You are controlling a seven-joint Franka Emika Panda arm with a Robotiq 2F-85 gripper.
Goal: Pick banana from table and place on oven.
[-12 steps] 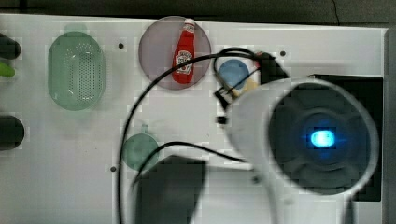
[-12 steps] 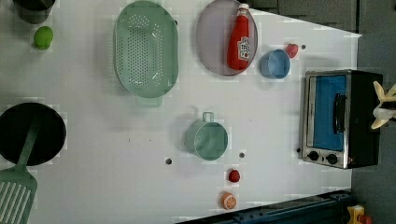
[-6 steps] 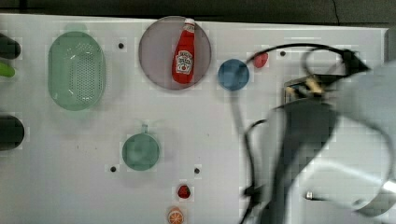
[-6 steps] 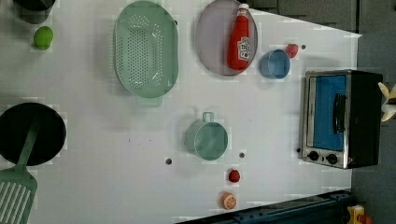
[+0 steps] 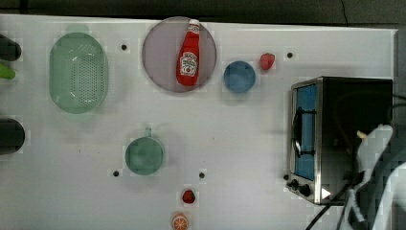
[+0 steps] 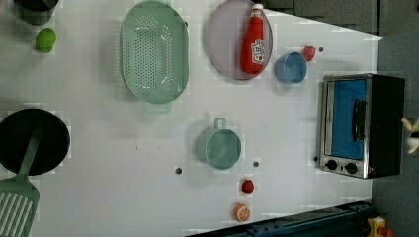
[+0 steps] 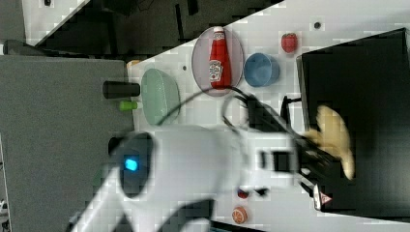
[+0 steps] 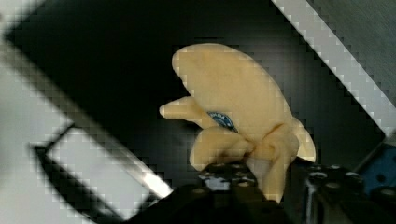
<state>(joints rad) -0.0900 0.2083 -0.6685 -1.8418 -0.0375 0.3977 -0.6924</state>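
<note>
The banana, pale yellow and partly peeled, hangs over the black top of the oven. My gripper is shut on the banana's stem end. In the wrist view the banana fills the middle, with the gripper closed around its peel flaps above the oven's dark casing. In the top view the oven stands on the white table at the top view's right. The white arm reaches over the oven's casing. A bit of banana shows past the oven in the left view.
A ketchup bottle lies on a round plate. Beside it are a blue bowl and a strawberry. A green colander, a teal cup, a small red fruit and an orange slice are spread across the table.
The arm has swung from over the table's middle to the top view's right, and now reaches over the oven with the banana still held.
</note>
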